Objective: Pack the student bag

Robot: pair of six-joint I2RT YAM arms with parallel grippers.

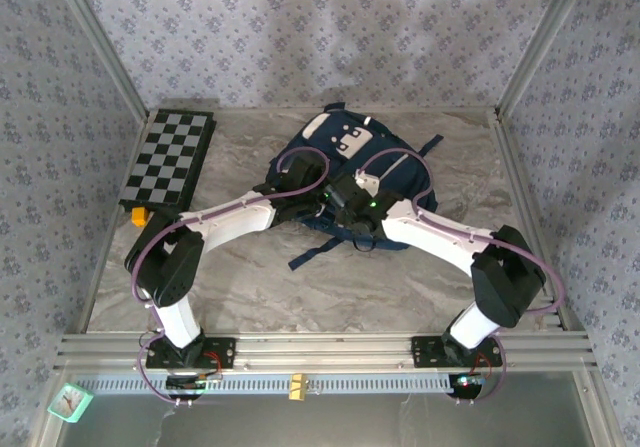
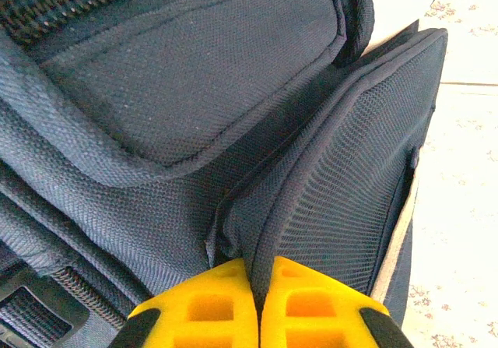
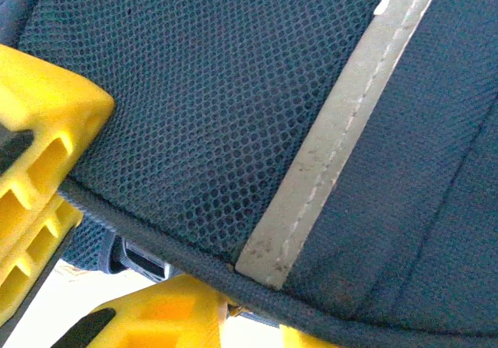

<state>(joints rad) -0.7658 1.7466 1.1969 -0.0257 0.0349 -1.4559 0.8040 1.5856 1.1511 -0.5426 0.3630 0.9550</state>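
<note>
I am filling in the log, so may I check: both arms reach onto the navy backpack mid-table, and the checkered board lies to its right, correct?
Not quite. The top external view shows the checkered board lying to the left of the backpack, by the left edge of the table. The rest stands.

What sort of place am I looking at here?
Probably a robotics lab test cell: a marble-patterned table fenced by a bare aluminium frame, patterned blue-grey backdrop sheets for walls, and two white-and-black robot arms bolted at its near edge, reaching onto a navy blue fabric backpack.
</note>
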